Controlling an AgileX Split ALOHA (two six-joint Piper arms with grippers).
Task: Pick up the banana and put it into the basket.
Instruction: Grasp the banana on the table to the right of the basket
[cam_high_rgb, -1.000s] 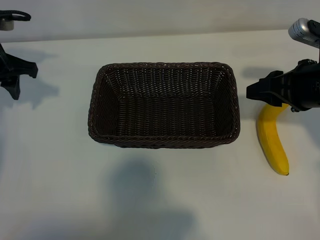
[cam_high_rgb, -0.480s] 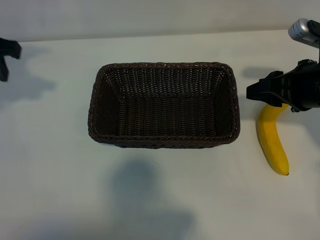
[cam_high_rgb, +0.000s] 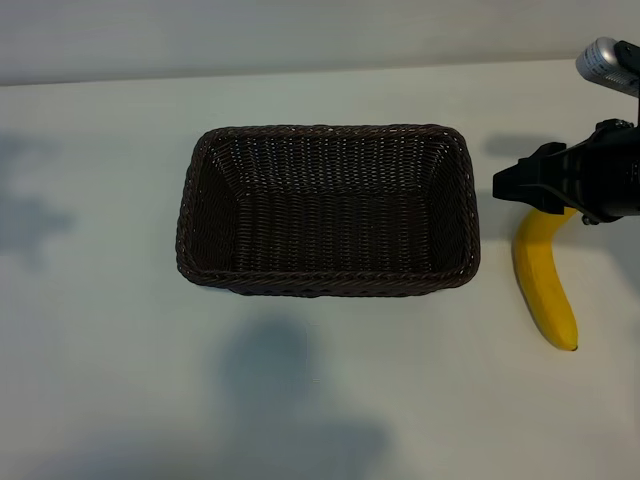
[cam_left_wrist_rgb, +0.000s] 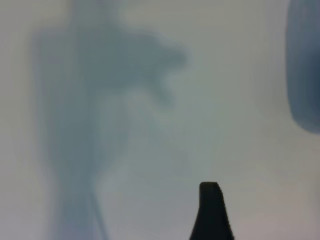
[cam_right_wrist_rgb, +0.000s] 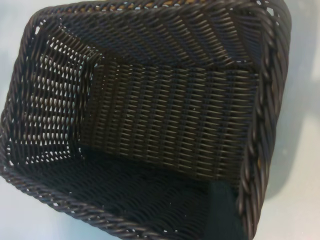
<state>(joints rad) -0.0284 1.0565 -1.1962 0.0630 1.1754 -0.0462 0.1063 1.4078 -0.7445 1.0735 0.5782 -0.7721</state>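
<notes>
One banana (cam_high_rgb: 545, 285) lies on the desk (cam_high_rgb: 330, 380). One basket (cam_high_rgb: 327, 281) stands on it too, with nothing inside. One arm (cam_high_rgb: 590, 180) shows in the exterior view, at the right edge. That makes two loose things.

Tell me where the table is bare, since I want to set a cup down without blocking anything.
Free: the wide stretch of table left of the basket, and the strip along its near rim. Crowded: the right side, where the right gripper hovers over the banana close beside the basket.
</notes>
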